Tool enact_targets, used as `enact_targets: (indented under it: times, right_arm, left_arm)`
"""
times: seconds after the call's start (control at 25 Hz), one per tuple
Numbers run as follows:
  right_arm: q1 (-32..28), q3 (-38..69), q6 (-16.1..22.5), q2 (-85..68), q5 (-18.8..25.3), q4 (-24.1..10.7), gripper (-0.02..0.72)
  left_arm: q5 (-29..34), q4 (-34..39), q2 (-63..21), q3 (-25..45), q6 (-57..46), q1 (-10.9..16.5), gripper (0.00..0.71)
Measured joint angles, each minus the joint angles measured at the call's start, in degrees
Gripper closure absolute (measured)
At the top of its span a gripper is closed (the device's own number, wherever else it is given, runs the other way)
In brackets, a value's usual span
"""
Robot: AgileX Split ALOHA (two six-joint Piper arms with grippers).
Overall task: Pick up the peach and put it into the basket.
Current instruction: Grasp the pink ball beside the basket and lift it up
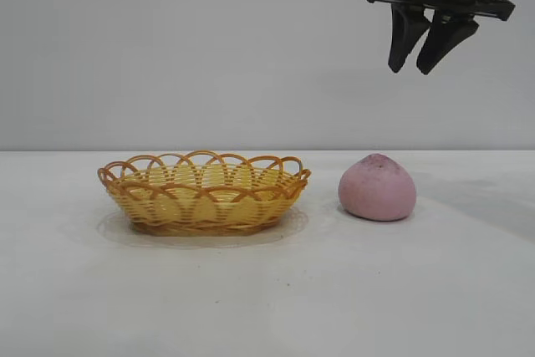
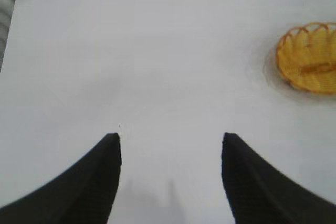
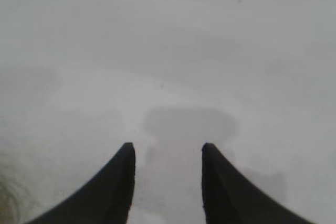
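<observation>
**Bench inventory: peach beside basket, both grippers empty**

Right gripper [image 1: 415, 68]: hangs high in the exterior view, at the upper right, above and slightly to the right of the peach, well clear of it. Fingers [image 3: 116, 187] spread with a moderate gap, nothing between them; its wrist view shows bare bench and the gripper's own shadow beneath, and part of a blurred brownish object at the lower left edge.

Left gripper [image 2: 170, 137]: seen only in its own wrist view. Fingers [image 2: 247, 177] spread wider, holding nothing, over an open stretch of bench [image 2: 157, 66]. The basket lies far off toward one edge of that view, well apart from the fingertips.

Peach [image 1: 377, 187]: dusty-pink rounded lump with dark speckles at its pointed top. Rests on the white bench [image 1: 267, 290], just beside the basket on its right in the exterior view, with a narrow gap, not touching. Not inside the basket.

Basket [image 1: 203, 192]: shallow oval wicker, yellow-orange weave, looped scalloped rim. Sits upright on the bench left of centre. No contents visible.

Surroundings: plain pale wall [image 1: 209, 48] behind the bench. Nothing stands between the right gripper and the peach, or between the peach and the basket.
</observation>
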Motion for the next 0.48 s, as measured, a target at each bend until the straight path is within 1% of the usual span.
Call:
enact_targets:
  times: [0.16, 0.28, 0.4, 0.48]
  right_arm:
    - [0.0, 0.0, -0.4, 0.0, 1.6, 0.3, 0.409]
    - [0.0, 0.0, -1.0, 0.0, 4.3, 0.7, 0.409]
    - [0.0, 0.0, -2.5, 0.0, 8.0, 2.6, 0.409]
    - [0.0, -0.1, -3.8, 0.4, 10.2, 4.4, 0.409]
  left_arm:
    - [0.1, -1.8, -4.7, 1.7, 0.3, 0.0, 0.338]
    - [0.1, -2.8, -8.7, 1.9, 1.7, 0.0, 0.338]
    - [0.1, -3.4, -13.5, 1.9, 2.5, 0.0, 0.338]
    - [0.2, -3.4, -14.7, 1.9, 2.6, 0.0, 0.338]
